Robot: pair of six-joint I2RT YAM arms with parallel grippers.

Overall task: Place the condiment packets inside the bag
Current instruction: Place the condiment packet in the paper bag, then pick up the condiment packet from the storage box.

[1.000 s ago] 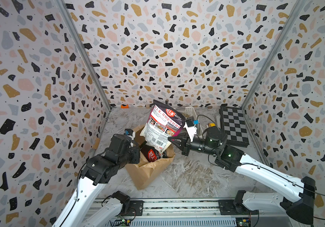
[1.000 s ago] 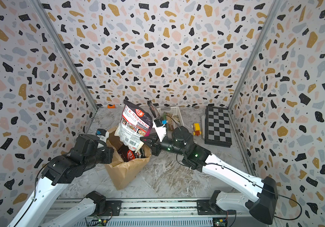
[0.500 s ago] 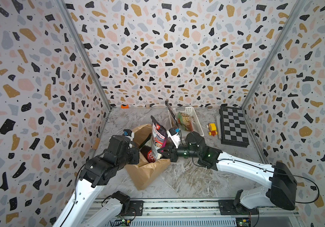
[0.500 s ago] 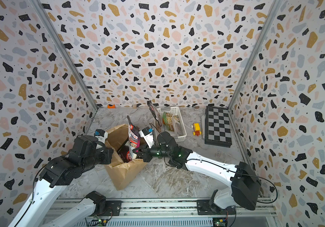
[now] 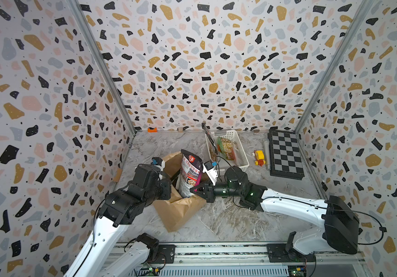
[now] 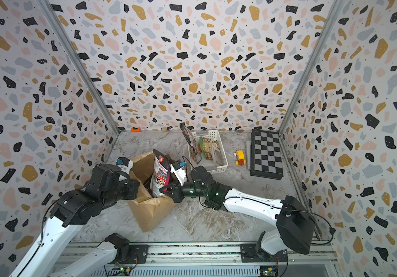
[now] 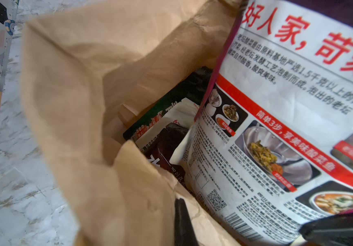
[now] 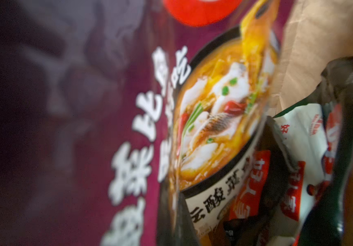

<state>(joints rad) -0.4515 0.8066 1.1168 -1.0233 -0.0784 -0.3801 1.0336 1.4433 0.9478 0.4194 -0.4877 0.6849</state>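
Pouch (image 5: pixel 190 172) upright in bag (image 5: pixel 180 213), touching R tool (image 5: pixel 193 189) tips; its grip unclear. L tool (image 5: pixel 170 188) clamps bag rim.

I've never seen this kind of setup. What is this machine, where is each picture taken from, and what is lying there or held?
Two robot arms with pincer grippers work over a marble table. Both top views look down from overhead; each wrist view comes from a camera on an arm. The left gripper, shut, pinches the rim of the brown paper bag. The right gripper sits against a tall packet standing in the bag; whether it grips it I cannot tell. The left wrist view shows more packets inside. Behind: a white basket holding further packets, a yellow-red toy and a chessboard.
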